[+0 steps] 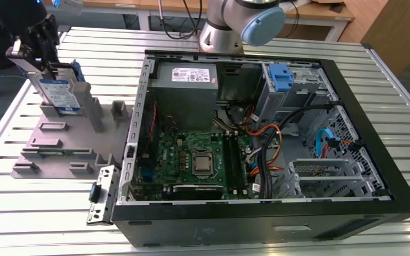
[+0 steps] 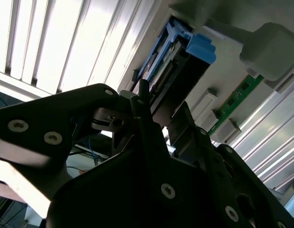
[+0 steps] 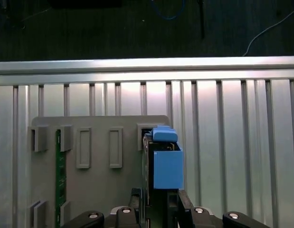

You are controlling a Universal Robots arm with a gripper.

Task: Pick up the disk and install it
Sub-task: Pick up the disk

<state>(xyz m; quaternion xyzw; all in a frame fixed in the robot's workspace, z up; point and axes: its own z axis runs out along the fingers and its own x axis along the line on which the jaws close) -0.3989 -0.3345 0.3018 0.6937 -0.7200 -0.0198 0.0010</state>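
Sitting on the slatted worktop (image 1: 41, 213): open PC case (image 1: 383, 144), with a grey fixture plate (image 1: 55, 149) beside it on the exterior view's left. Disk (image 1: 61, 92) stands on edge in a plate slot, not yet in the case. Tool (image 3: 158, 204) sits over its top edge; it's clamped. Risk: with a weak or off-centre grip, the disk cocks, binds in the slot, then drags the plate or drops.

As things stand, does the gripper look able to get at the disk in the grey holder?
Probably yes. The gripper is right at the upper end of the disk, which stands upright in the grey holder beside the computer case, and nothing shows between them.
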